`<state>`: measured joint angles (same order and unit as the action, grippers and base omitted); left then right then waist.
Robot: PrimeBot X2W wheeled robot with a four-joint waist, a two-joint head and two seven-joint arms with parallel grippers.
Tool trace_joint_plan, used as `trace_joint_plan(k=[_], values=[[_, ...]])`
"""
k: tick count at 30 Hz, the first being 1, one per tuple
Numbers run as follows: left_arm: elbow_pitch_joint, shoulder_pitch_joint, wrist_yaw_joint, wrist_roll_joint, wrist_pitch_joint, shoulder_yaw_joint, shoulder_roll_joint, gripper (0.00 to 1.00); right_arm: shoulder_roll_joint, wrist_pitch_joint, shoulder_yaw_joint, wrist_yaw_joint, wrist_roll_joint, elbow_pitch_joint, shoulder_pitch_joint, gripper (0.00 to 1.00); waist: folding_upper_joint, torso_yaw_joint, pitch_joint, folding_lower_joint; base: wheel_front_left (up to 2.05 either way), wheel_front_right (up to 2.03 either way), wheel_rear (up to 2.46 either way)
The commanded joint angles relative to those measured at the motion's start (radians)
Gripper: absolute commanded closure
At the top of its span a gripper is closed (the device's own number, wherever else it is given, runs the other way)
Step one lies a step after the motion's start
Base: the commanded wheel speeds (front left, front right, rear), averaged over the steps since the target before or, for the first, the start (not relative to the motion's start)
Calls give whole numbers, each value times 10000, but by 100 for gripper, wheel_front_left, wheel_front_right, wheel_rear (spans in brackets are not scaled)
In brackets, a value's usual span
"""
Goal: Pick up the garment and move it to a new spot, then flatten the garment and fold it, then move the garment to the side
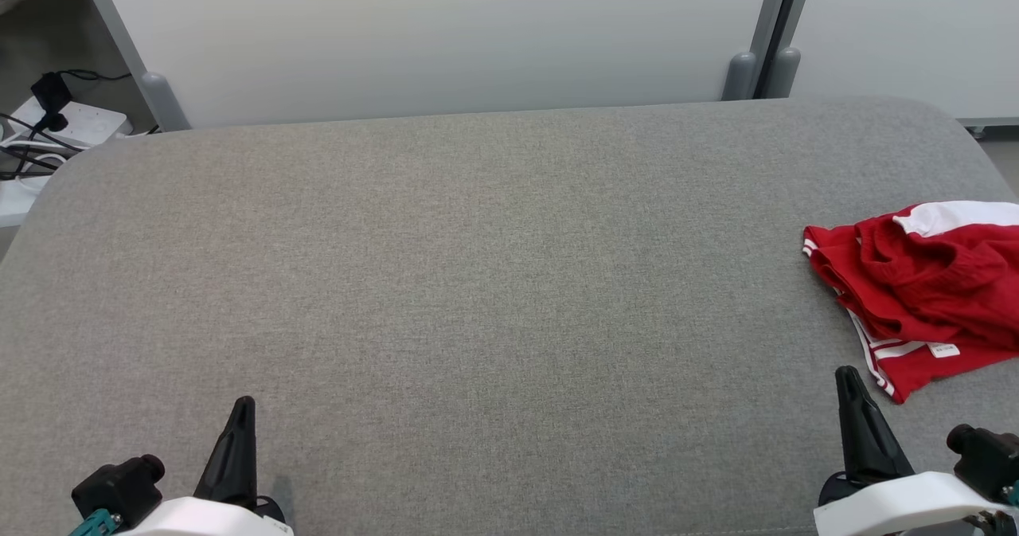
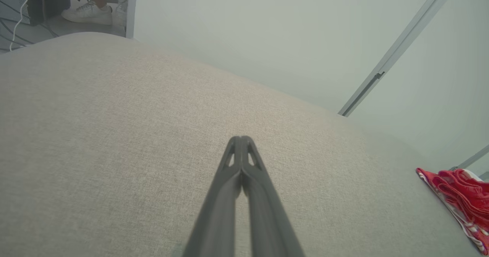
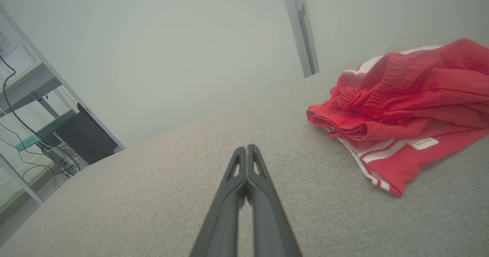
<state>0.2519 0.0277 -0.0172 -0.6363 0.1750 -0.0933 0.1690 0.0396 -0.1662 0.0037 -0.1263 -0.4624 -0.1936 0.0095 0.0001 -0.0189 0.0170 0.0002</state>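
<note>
Both grippers sit low at the near edge, and each is closed. Your left gripper point(image 2: 241, 138) has its 2 fingers pressed together with nothing between them. Your right gripper point(image 3: 246, 147) is the same, tips touching and empty. Each hangs over the bare grey cushion point(image 1: 478, 281).

The garment point(image 1: 915, 289), red shorts with white stripes, lies bunched at the right side of the cushion and runs off the right edge of the head view. It sits ahead and to the right of your right gripper, near but not touching. Your left gripper is well apart from it, across most of the cushion. The right arm looks like the one to reach.

As a heap it has only a loose long axis. In the head view that axis runs from a striped hem corner, which points back toward you and lies nearest the right fingertips, to a white band at the far right. The gathered waistband faces left, toward open cushion. How much cloth lies past the frame edge you cannot tell. The pick-up is not yet begun, so you would need to spread those fingers first.
</note>
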Motion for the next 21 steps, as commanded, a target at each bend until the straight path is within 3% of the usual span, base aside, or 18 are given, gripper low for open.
trace_joint_plan(k=[1,21], values=[[-213,-507,-66,-234,-56,208,78,100,164,50,-46,-17,-258,212,-383,100,-1,2,-1,-2,0,0,0],[-181,-690,-297,-2281,-667,611,-195,100,221,564,-193,-23,-2757,61,-546,100,-1,42,-31,-2,0,0,0]])
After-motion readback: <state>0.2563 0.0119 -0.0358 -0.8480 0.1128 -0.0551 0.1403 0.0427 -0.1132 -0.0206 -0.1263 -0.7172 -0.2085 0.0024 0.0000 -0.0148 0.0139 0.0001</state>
